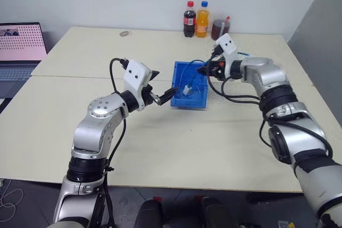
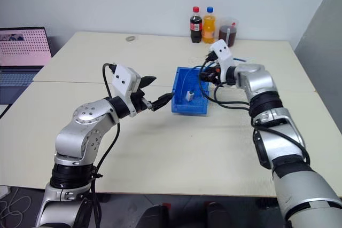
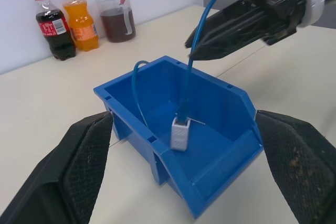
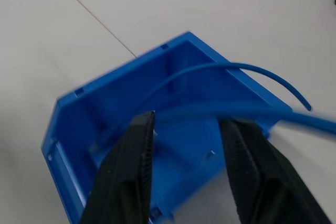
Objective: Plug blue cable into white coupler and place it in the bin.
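The white coupler (image 3: 180, 134), plugged onto the blue cable (image 3: 190, 80), lies in the bin (image 3: 220, 153) between the spread left end effector (image 1: 162, 86) and the parted right end effector (image 4: 186, 129).

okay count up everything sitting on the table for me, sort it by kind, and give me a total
Bottles: 2, cola and orange soda
Pitcher of dark drink: 1
Bin: 1
Blue cable: 1
White coupler: 1
Small grey object: 1
Total: 7
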